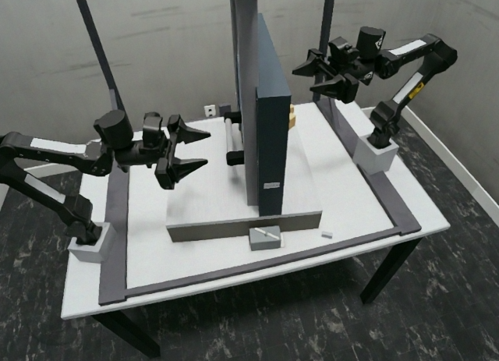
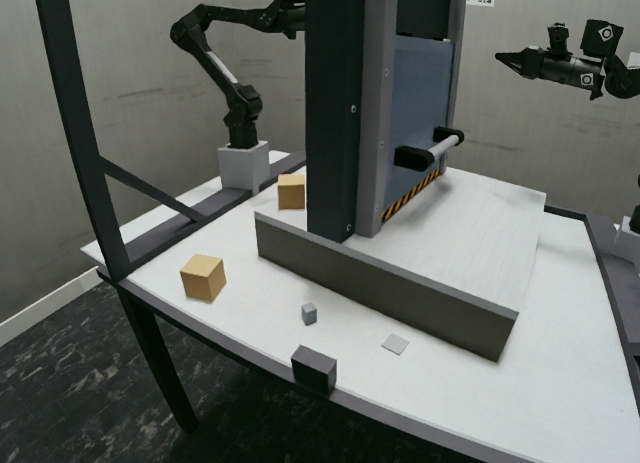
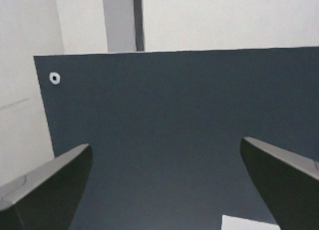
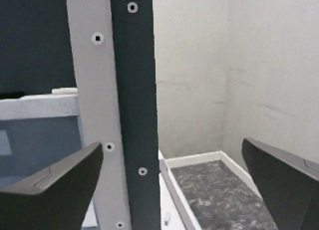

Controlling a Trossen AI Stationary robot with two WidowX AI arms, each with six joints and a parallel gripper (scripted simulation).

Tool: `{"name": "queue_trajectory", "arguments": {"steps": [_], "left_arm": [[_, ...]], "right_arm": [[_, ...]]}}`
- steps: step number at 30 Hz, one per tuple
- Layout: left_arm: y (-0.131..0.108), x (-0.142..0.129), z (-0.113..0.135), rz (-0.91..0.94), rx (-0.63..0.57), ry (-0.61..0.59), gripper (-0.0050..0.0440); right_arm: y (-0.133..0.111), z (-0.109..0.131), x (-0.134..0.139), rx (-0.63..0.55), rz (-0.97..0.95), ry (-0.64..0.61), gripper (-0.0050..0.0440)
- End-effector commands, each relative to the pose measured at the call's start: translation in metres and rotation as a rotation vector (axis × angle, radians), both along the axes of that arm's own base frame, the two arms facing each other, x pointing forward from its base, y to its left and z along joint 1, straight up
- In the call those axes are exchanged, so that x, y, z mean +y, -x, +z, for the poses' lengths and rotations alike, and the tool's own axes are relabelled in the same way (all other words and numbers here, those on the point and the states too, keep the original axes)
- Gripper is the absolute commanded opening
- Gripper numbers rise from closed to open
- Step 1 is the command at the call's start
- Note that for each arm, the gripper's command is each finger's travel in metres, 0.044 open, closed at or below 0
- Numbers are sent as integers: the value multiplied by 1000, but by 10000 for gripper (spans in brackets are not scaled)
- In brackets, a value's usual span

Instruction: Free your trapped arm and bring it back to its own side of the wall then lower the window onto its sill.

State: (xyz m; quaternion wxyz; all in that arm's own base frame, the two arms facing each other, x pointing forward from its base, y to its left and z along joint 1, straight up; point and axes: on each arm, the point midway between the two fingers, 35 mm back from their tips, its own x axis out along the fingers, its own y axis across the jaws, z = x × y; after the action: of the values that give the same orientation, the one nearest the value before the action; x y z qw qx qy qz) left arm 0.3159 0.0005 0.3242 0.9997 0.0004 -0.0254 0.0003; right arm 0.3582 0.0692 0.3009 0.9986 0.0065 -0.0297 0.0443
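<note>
The dark blue wall [image 1: 271,107] stands upright on the raised platform. The blue-grey window [image 2: 416,112] sits in its grey frame. Its white bar handle [image 2: 429,147] also shows in the top view [image 1: 229,137]. Its yellow-black striped bottom edge [image 2: 410,193] is down at the platform. My right gripper [image 1: 207,148] is open and empty. It hovers in the air well back from the handle side of the wall and also shows in the exterior view [image 2: 498,56]. My left gripper [image 1: 302,79] is open and empty, high up on the other side, facing the wall panel [image 3: 164,115].
Two tan cubes [image 2: 202,276] [image 2: 291,190] lie on the left arm's side. A small grey cube [image 2: 308,313], a flat grey tile [image 2: 395,343] and a dark block [image 2: 313,367] lie near the table's front edge. A grey box [image 1: 264,237] sits before the platform.
</note>
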Motion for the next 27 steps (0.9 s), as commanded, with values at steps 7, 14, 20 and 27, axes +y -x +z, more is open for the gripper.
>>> {"name": "queue_trajectory", "arguments": {"steps": [7,14,20,27], "left_arm": [[1,1,4,4,-10,4,400],[1,1,4,4,-10,4,400],[2,18,6,60,-14,3,400],[13,87,5,276,-13,1,400]], "right_arm": [[40,24,-61,3,-62,2,400],[47,28,-70,-7,-86,15,400],[47,28,-70,-8,-85,15,400],[47,29,-70,-9,-85,15,400]]}}
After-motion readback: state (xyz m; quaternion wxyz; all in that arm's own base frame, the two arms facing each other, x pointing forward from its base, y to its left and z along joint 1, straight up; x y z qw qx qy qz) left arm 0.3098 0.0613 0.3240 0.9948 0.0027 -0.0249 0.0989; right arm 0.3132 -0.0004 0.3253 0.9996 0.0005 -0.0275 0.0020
